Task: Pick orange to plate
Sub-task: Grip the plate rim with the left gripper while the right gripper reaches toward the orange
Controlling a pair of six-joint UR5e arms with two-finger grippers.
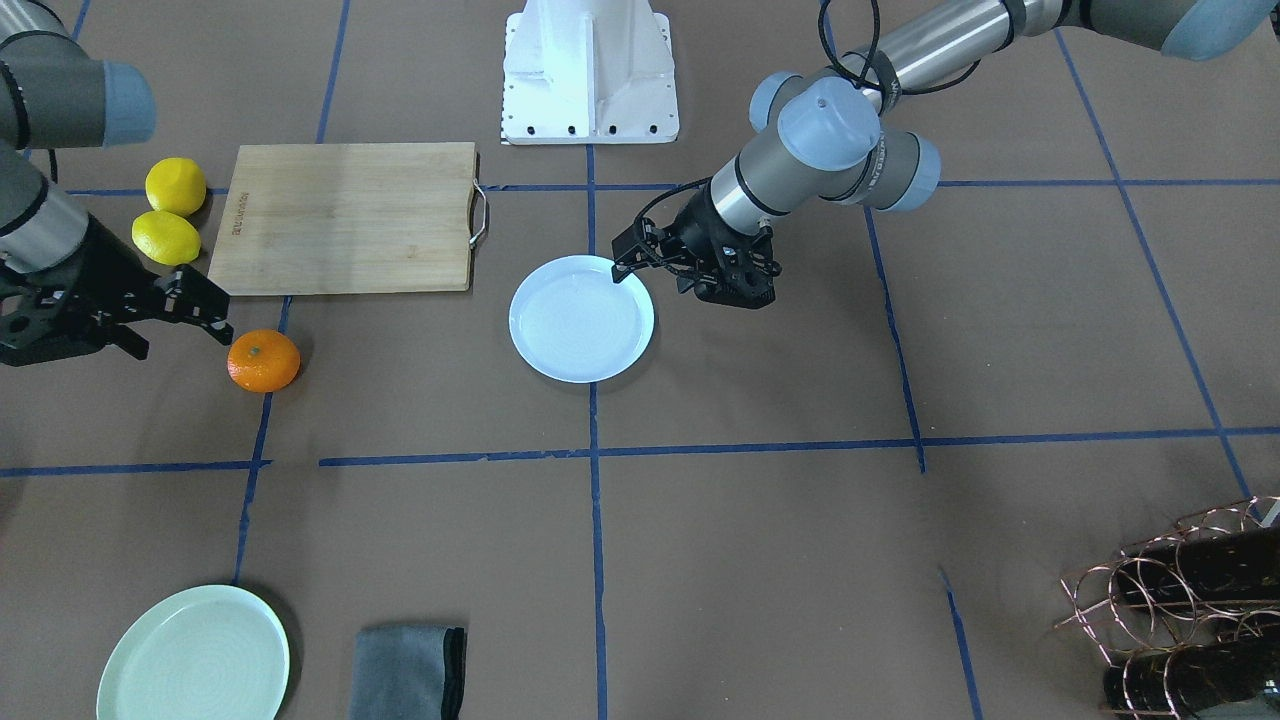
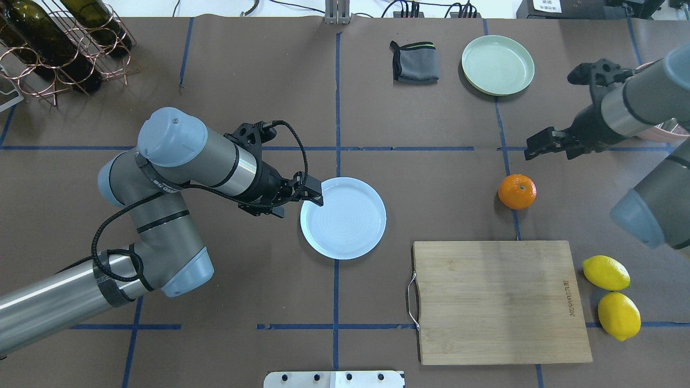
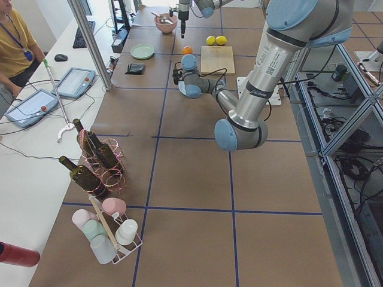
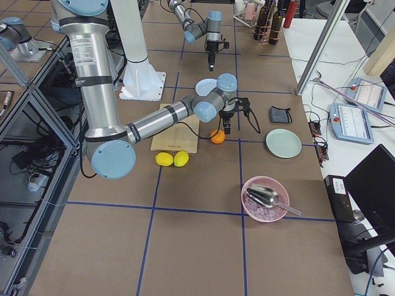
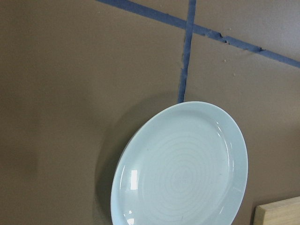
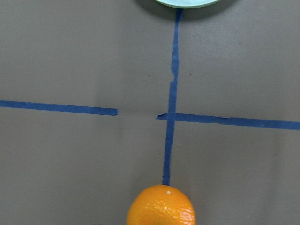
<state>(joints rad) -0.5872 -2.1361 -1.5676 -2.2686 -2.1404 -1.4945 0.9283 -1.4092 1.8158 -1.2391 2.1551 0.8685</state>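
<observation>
The round, dimpled orange (image 2: 517, 192) sits on bare brown paper on a blue tape line, with open table between it and the glossy white plate (image 2: 343, 217) and a wooden board (image 2: 501, 300) just toward the robot. The right gripper (image 2: 539, 146) hangs beside and above it, empty and wide open. The left gripper (image 2: 315, 195) looks open and empty over the plate's raised rim.

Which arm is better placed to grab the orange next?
The right. Its pincer hangs close by the orange, which lies untouched on the table, while the left pincer sits at the plate's rim.
</observation>
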